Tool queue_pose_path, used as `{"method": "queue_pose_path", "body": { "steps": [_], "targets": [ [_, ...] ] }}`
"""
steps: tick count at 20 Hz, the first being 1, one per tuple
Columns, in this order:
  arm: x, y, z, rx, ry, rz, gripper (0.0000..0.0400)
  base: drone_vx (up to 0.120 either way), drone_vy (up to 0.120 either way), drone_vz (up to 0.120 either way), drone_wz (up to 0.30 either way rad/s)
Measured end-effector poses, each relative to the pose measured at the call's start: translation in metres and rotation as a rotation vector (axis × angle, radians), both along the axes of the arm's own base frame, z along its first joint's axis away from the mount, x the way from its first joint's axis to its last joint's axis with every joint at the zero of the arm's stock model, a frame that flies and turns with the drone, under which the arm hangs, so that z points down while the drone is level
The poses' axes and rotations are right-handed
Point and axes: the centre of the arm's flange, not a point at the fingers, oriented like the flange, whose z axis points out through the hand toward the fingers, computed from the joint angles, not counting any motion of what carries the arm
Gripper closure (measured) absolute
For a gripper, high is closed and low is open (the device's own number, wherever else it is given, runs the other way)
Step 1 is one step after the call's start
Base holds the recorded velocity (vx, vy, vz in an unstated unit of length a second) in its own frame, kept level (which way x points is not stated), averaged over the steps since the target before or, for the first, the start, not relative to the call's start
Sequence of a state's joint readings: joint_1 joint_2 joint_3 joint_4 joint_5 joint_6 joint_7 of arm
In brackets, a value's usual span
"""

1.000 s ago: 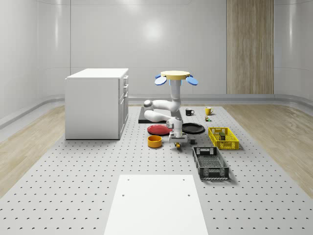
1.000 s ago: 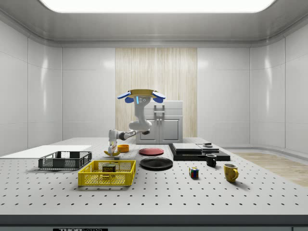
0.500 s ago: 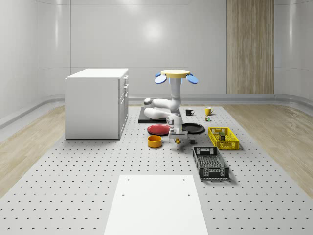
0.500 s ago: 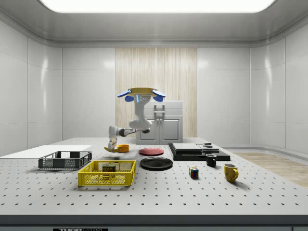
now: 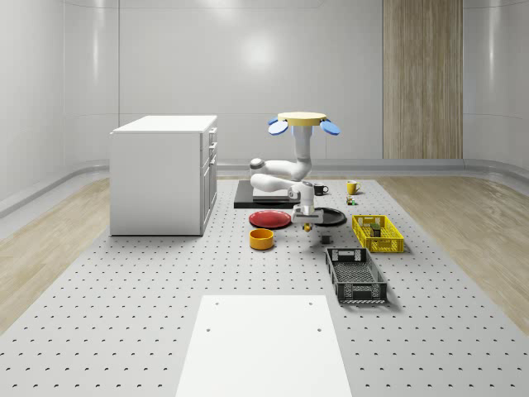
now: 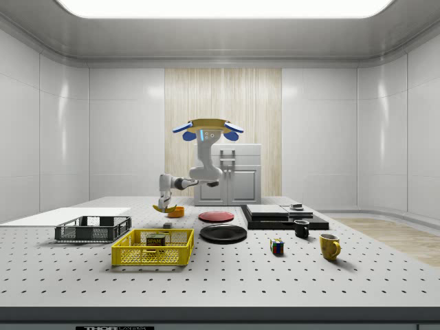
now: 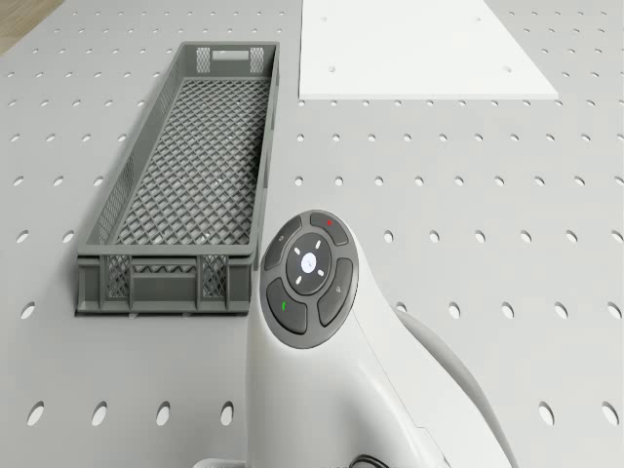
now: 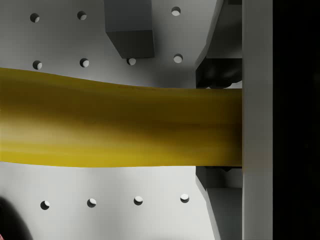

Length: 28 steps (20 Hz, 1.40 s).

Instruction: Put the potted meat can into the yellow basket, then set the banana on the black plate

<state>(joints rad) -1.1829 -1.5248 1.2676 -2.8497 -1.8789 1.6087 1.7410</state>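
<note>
I hover above the worktop (image 5: 124, 273) beside the black plate (image 5: 326, 216). My jaws (image 5: 307, 223) are closed on the banana (image 8: 120, 125), held clear of the surface. Red plate (image 5: 269, 219) and orange bowl (image 5: 261, 238) sit nearby; grey crate (image 7: 185, 175) beyond. Potted meat can (image 6: 157, 240) lies in the yellow basket (image 6: 152, 247).

A simulated lab: bare white walls around a perforated optical-bench floor (image 5: 124, 314).
</note>
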Motion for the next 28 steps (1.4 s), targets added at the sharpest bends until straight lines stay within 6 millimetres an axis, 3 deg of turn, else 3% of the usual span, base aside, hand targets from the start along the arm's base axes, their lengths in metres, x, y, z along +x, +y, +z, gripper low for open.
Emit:
{"method": "queue_pose_path", "body": {
  "steps": [25, 28],
  "targets": [
    [0.0000, 0.0000, -0.0013, 0.000, 0.000, -0.005, 0.0205, -0.120, 0.120, 0.010, 0.000],
    [0.0000, 0.0000, -0.0013, 0.000, 0.000, -0.005, 0.0205, -0.120, 0.000, 0.000, 0.000]
  ]
}}
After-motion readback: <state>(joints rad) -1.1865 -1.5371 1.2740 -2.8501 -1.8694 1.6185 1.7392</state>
